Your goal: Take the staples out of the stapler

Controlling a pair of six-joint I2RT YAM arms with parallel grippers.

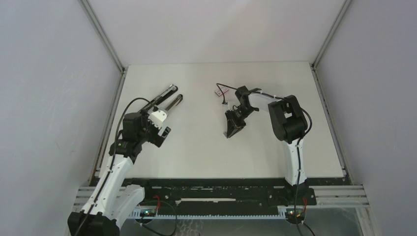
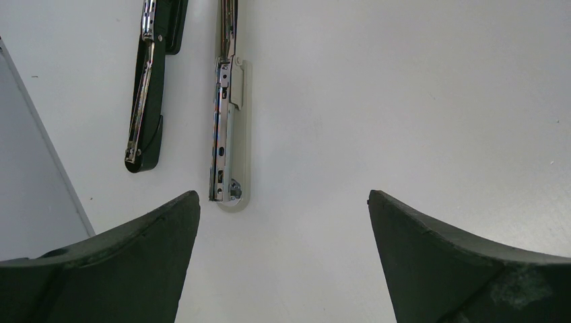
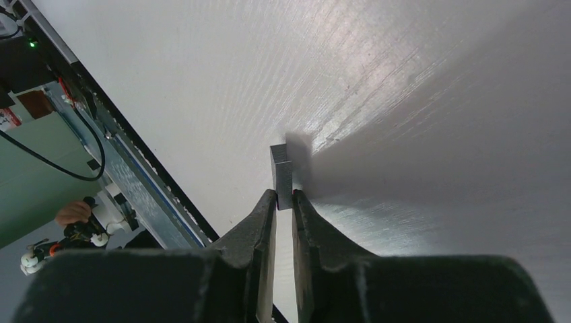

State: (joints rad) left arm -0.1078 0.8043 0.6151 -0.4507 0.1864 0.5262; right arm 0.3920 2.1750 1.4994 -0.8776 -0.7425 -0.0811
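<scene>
right gripper (image 3: 283, 196): narrow, tips pinching the near end of the staples (image 3: 281, 173)
left gripper (image 2: 283, 202): wide, holding nothing, just short of the stapler (image 2: 227, 134)
staples: out of the stapler, well apart from it, far end at the table (image 3: 438, 101)
stapler: lies open, both arms flat
risk 1: we see only a tip grip, so the strip may twist or slip out
risk 2: pressing down further could bend or snap the strip
risk 3: if we release it on end, it topples and may skid
</scene>
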